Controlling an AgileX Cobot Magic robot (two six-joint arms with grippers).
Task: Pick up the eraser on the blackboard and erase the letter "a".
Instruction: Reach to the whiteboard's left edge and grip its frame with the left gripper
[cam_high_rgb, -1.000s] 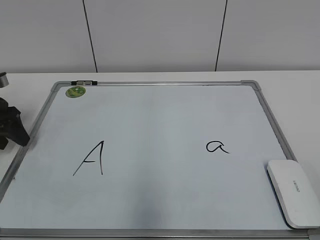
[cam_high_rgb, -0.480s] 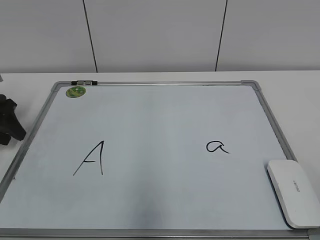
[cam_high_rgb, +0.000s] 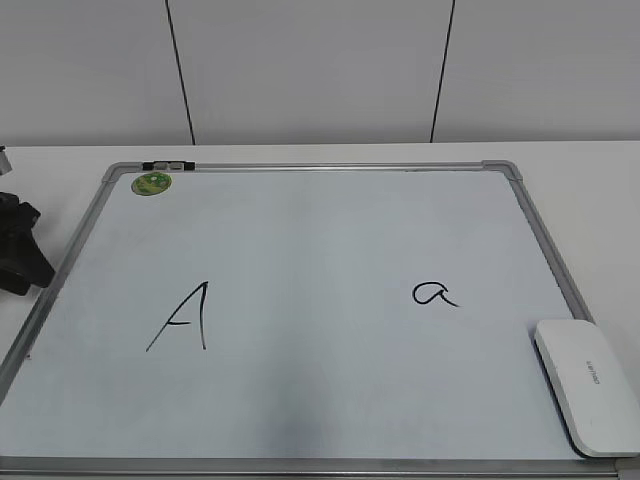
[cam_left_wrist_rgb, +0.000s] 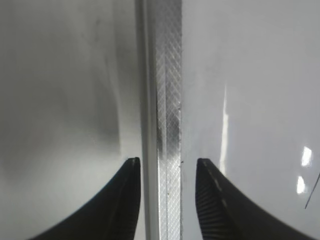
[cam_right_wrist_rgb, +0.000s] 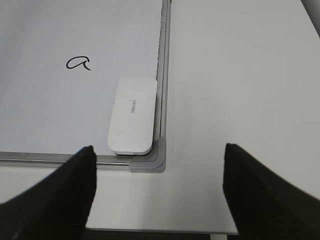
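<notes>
One eraser (cam_high_rgb: 589, 384), two letters

The robot is matt black: the left gripper (cam_left_wrist_rgb: 164, 200) has two curved fingers (cam_left_wrist_rgb: 122, 200) tapering to narrow tips, and the right gripper (cam_right_wrist_rgb: 159, 195) has broader, blunt dark fingers (cam_right_wrist_rgb: 55, 192).

Left hand (cam_left_wrist_rgb: 164, 200) low, fingers slightly parted; right hand (cam_right_wrist_rgb: 157, 195) raised, fingers spread wide.

Exterior: slanted down across blackboard (cam_high_rgb: 320, 200) from its near edge | Left wrist: close above board's left frame | Right wrist: high, looking down at near-right corner; shares eraser (cam_right_wrist_rgb: 132, 115) and letter "a" (cam_right_wrist_rgb: 79, 63) with exterior
</notes>
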